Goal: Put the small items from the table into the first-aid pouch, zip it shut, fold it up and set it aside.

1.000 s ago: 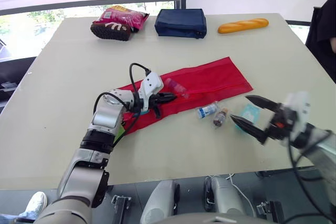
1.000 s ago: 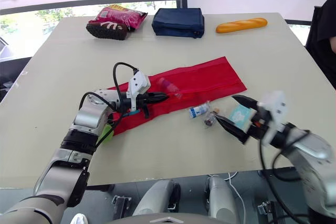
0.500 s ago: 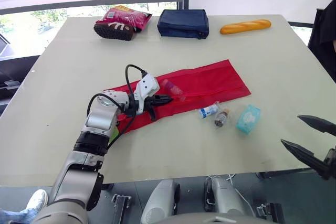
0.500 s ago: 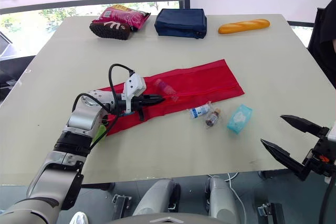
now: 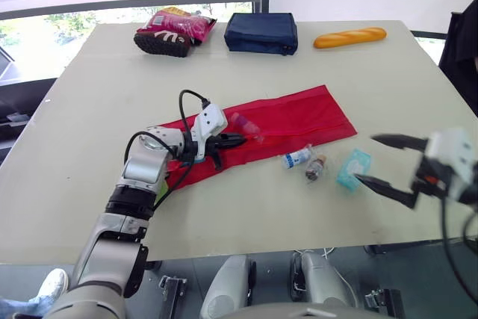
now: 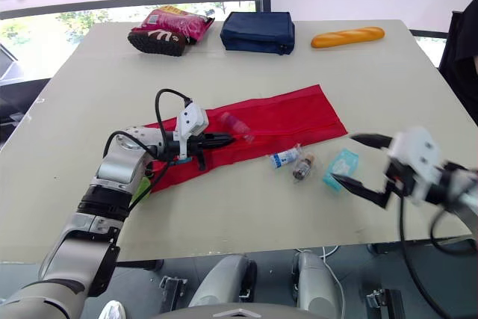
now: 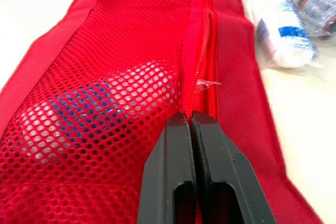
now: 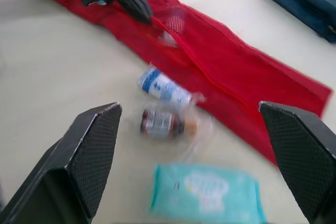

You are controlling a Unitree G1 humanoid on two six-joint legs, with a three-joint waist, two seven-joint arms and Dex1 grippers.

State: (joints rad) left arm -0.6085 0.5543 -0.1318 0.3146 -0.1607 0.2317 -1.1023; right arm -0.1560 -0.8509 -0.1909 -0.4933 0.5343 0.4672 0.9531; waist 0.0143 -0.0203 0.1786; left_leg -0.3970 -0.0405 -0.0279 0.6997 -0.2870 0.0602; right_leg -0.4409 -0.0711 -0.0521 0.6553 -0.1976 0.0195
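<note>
The left jaws are pressed together with their tips on the zip (image 7: 202, 72) of the red pouch (image 5: 299, 113); whether they pinch the pull cannot be told. Just past the tips, on the far side of the zip, a white-and-blue item (image 7: 100, 111) lies inside the mesh pocket. The right jaws are spread wide at the near right, just right of a teal wipes pack (image 5: 354, 167). Left of the pack, beside the pouch's near edge, lie a small brown bottle (image 5: 314, 167) and a white roll (image 5: 296, 158) with blue print. The pouch lies flat and unfolded across the middle of the tabletop (image 5: 97, 95). Along the far edge sit a snack bag (image 5: 173, 29), a navy bag (image 5: 261, 32) and a baguette (image 5: 349, 36).
</note>
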